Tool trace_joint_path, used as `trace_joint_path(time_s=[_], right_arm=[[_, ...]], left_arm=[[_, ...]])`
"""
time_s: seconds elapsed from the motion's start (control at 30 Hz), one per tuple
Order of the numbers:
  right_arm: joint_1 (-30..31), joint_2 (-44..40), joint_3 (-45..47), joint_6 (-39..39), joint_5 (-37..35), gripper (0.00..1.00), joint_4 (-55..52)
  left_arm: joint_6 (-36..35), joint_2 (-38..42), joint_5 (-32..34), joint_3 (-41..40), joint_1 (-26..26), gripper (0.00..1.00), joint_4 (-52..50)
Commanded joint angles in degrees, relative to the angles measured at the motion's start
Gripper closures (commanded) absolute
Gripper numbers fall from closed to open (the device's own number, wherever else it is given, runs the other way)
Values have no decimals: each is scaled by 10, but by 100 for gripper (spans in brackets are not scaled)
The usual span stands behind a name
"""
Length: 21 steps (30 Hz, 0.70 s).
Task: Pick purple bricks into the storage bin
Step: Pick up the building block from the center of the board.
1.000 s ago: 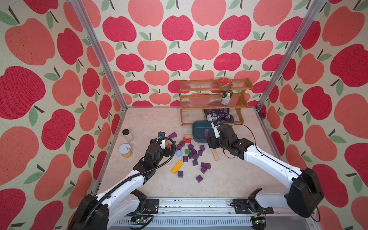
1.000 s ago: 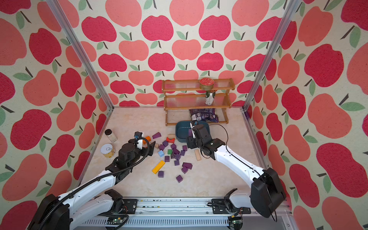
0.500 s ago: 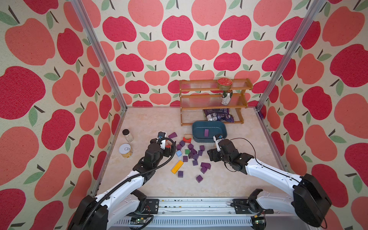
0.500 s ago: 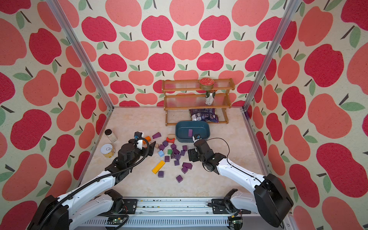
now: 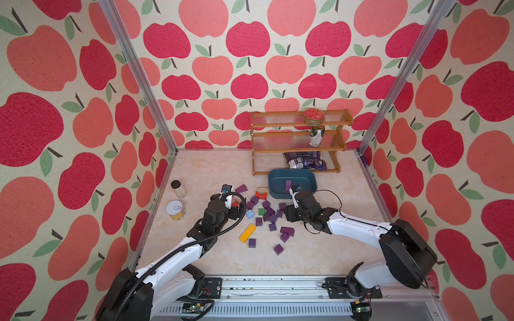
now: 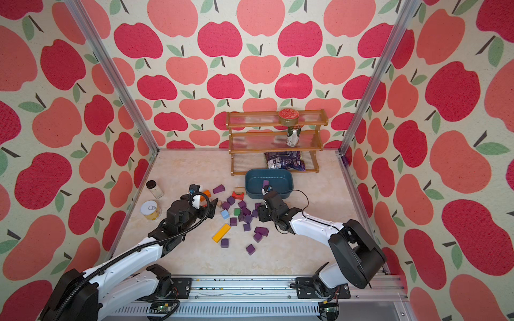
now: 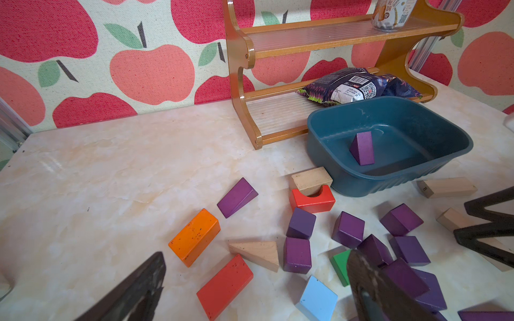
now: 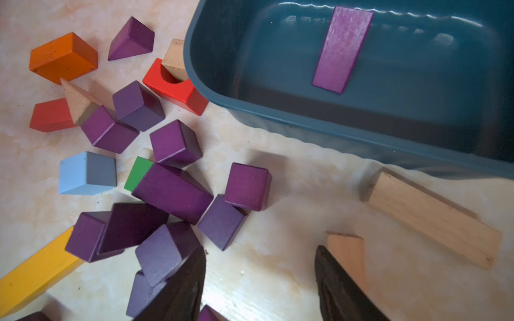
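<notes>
1. The purple bricks (image 8: 172, 191) lie in a heap on the desk (image 8: 292, 194), just beside the storage bin (image 8: 222, 41). One purple wedge (image 8: 342, 50) is in the bin already. All the others are out on the desk.
2. My right hand (image 8: 260, 258) is low at the edge of the heap. Its fingers are spread, with only bare desk between them. One finger is right next to a purple cube (image 8: 167, 250). The other finger is next to a small wood block (image 8: 345, 250).
3. I think I should slide toward the heap, so that just one cube sits between my fingers and the wood block stays outside.
4. A good pick looks like the edge cube (image 8: 247, 186), which has free room on the bin side. I should squeeze its flat sides, not its corners, so it will not twist out.
5. Then I should lift straight up, so I do not drag the green block (image 8: 139, 172) or the cubes next to it. The bin is near, so I can go over the rim and let go low.
6. My left hand (image 7: 256, 258) is spread wide and holds nothing. It is on the other side of the heap.
7. The snack bag (image 7: 358, 86) on the shelf rack (image 7: 242, 55) has a bar code and a square code, but the words are too small to read. The can (image 7: 392, 14) has letters that I cannot read. The long wood block (image 7: 445, 187) has a tiny mark on its end, maybe an 8.
</notes>
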<state>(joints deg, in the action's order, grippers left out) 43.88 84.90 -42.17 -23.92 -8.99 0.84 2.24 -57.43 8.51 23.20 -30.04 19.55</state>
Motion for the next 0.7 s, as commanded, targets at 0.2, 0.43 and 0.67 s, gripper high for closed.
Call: trace_joint_path(time_s=[0.2,0.43,0.67], right_arm=[[3,63,-66,-20,17,38,-16],[3,98,-90,-30,21,42,-34],[3,119,-104,-37,13,46,-51]], left_arm=[[0,-8,-3,2,-2,1,4],[-1,-10,-3,3,-3,1,4],[2,-21,3,8,-2,1,-1]])
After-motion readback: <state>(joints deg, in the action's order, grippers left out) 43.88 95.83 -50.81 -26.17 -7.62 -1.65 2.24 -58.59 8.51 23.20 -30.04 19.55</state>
